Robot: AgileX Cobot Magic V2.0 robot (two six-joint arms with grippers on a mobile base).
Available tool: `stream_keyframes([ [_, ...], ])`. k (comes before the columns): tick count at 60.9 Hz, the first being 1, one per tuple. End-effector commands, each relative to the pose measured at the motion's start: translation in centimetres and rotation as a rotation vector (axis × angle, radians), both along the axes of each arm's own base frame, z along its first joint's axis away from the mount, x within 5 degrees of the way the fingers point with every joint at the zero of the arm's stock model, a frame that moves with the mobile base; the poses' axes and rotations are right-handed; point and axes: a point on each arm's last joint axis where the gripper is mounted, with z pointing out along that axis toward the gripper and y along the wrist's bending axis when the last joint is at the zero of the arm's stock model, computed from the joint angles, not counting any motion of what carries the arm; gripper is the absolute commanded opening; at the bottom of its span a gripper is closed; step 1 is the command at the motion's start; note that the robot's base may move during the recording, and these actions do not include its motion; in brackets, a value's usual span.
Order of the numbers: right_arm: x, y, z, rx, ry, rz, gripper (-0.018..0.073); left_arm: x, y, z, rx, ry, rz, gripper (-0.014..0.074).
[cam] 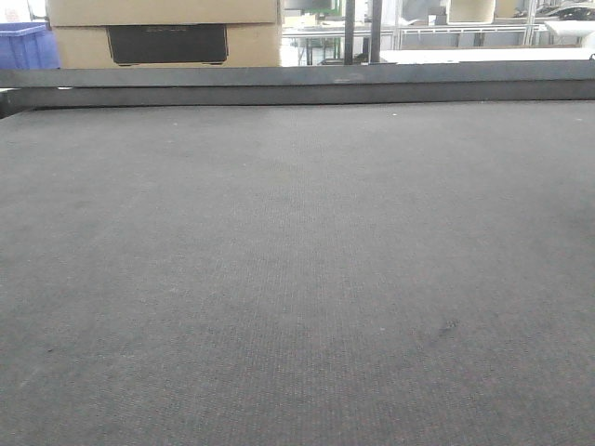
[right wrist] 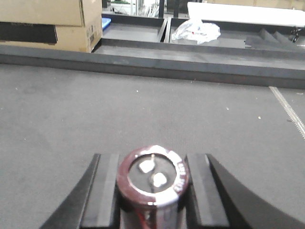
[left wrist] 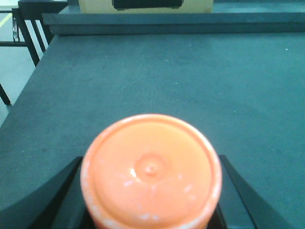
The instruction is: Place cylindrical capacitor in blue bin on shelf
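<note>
**Item 1: short cylindrical capacitor, maroon-brown sleeve, shiny silver rim** (right wrist: 152, 175)
- Location: held between the black fingers (right wrist: 107, 191) of the right gripper (right wrist: 152, 191), above the near part of the dark grey felt-covered worktop (right wrist: 71, 109).
- Orientation: the flat end, with two pale terminal stubs, faces up toward the wrist camera. The long axis runs from that end down between the fingers and out of the lower edge of the view, roughly upright.
- Contact with the worktop: cannot tell, as the base is out of sight.

**Item 2: right gripper**
- The fingers are clenched on the capacitor, one pad against each side of its sleeve.

**Item 3: left gripper** (left wrist: 151, 200)
- Its black fingers (left wrist: 62, 200) grasp a round orange plastic cap (left wrist: 151, 169).
- The cap's slightly domed face, with a small central pip, is turned to the camera. There are whitish scuffs near its rim.
- The gripper sits over the worktop toward the left edge.

**Item 4: worktop**
- A raised dark rail (cam: 297, 88) runs the whole length of the far edge.

**Item 5: beyond the far edge**
- Stacked tan cardboard boxes (cam: 167, 32) stand toward the far-left corner. The lower one carries a black panel.
- A blue plastic bin (cam: 23, 46) stands just left of the boxes.
- A crumpled white plastic bag (right wrist: 196, 31) lies farther back on the right.
</note>
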Motion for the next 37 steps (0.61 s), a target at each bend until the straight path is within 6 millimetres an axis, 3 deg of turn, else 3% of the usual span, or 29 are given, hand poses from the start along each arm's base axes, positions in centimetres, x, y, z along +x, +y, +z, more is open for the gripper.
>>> stream_keyframes([
  [1,-0.09,0.0,0.18,0.0,-0.027,0.001,-0.013,-0.12,-0.07,0.42,-0.001,-0.046,-0.009,-0.0111],
  [37,-0.03,0.0,0.3,0.001,-0.041,0.001,-0.013,-0.12,-0.07,0.42,-0.001,-0.046,-0.009,-0.0111],
])
